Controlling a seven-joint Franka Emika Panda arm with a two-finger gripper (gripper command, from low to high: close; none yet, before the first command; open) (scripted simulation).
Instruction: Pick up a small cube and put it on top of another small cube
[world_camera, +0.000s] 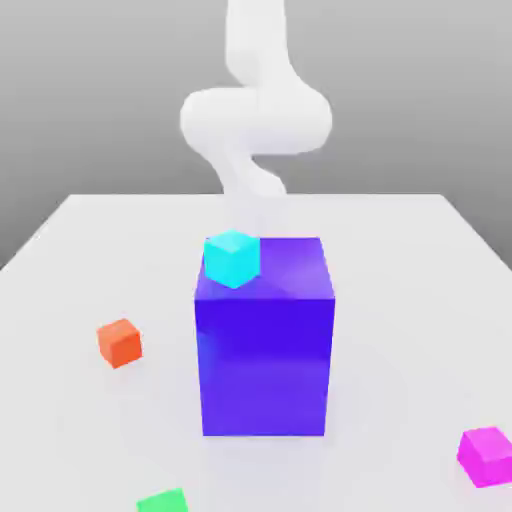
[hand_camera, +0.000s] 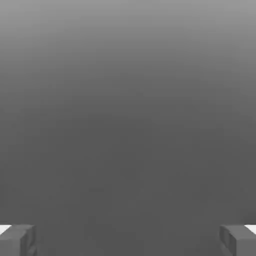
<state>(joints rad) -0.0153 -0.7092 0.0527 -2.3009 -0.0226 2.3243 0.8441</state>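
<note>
Green cube (world_camera: 163, 501) and magenta cube (world_camera: 487, 457) partly cut off by the exterior view's edges.

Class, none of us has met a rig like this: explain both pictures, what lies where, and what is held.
The machine is a single white robot arm ending in a two-finger gripper.

The exterior view comes from a camera off the arm. A pale table bears a big blue-violet block, an orange-red cube, a green cube and a magenta cube. A cyan cube appears at the block's top.

The hand view looks past the open gripper; nothing is held between its fingers.
</note>
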